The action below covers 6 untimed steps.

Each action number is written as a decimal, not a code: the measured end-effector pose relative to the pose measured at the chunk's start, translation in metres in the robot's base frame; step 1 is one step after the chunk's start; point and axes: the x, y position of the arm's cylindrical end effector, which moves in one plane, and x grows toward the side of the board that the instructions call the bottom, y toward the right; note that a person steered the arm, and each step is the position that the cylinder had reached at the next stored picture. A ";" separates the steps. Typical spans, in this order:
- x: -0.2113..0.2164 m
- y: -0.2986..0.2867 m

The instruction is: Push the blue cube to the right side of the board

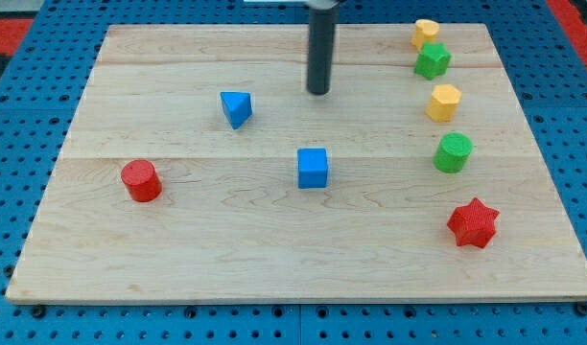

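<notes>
The blue cube (313,168) sits near the middle of the wooden board (178,259). My tip (318,92) is above it in the view, a little toward the view's top and slightly right, apart from the cube by a clear gap. The rod comes down from the view's top edge. Nothing touches the tip.
A blue triangular block (236,108) lies left of the tip. A red cylinder (140,180) is at the left. Down the right side stand a yellow block (426,33), a green star (432,61), a yellow hexagon (444,102), a green cylinder (454,152) and a red star (474,223).
</notes>
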 end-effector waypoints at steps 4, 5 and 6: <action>0.121 0.069; 0.123 0.108; 0.135 0.113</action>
